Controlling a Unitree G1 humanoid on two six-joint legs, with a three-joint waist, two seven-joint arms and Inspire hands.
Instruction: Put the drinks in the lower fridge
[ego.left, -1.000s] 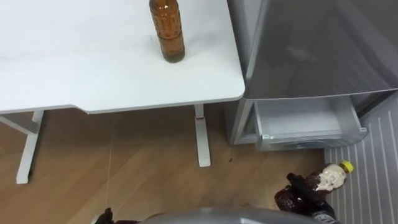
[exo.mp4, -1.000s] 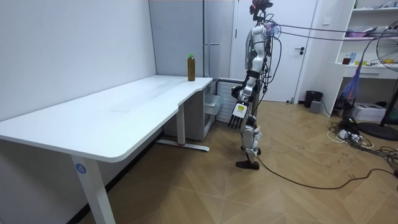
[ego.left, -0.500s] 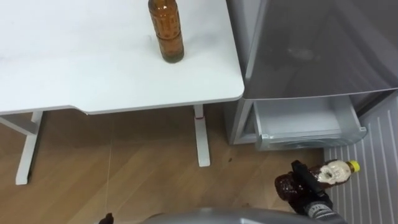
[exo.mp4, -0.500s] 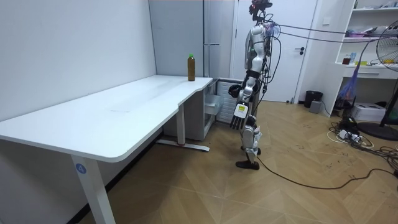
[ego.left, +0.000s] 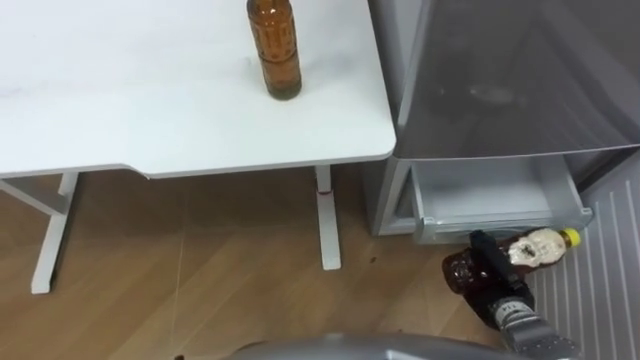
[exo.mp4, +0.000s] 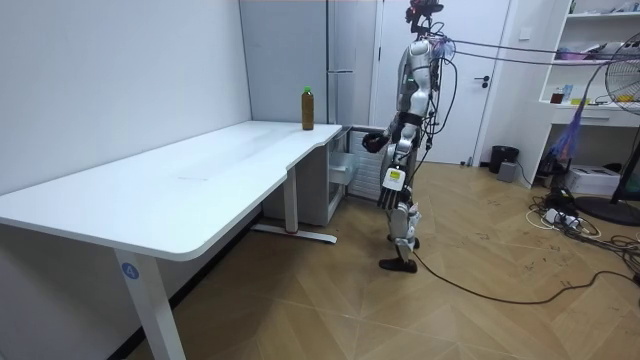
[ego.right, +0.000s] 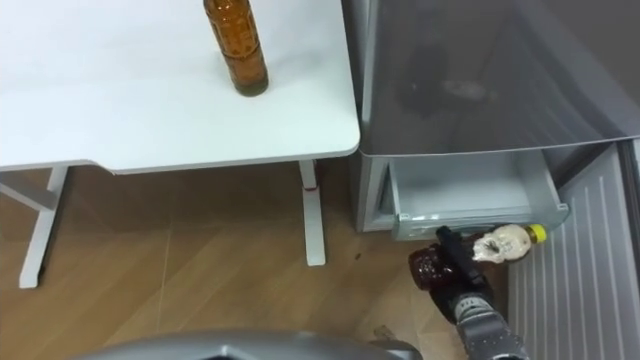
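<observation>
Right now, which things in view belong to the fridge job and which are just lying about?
Job: yellow-capped bottle in the right hand; brown drink bottle on the white desk; open lower fridge drawer.
Lying about: standing fan, floor cables, small black bin.

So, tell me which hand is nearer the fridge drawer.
Right. The right hand, holding a bottle, is just in front of the open drawer; the left hand hangs at the robot's side, further back.

Table (ego.left: 120, 100) white; upright bottle (ego.left: 274, 48) amber; held bottle (ego.left: 535, 250) brown, cap (ego.left: 571, 236) yellow; fridge (ego.left: 520, 80) grey
</observation>
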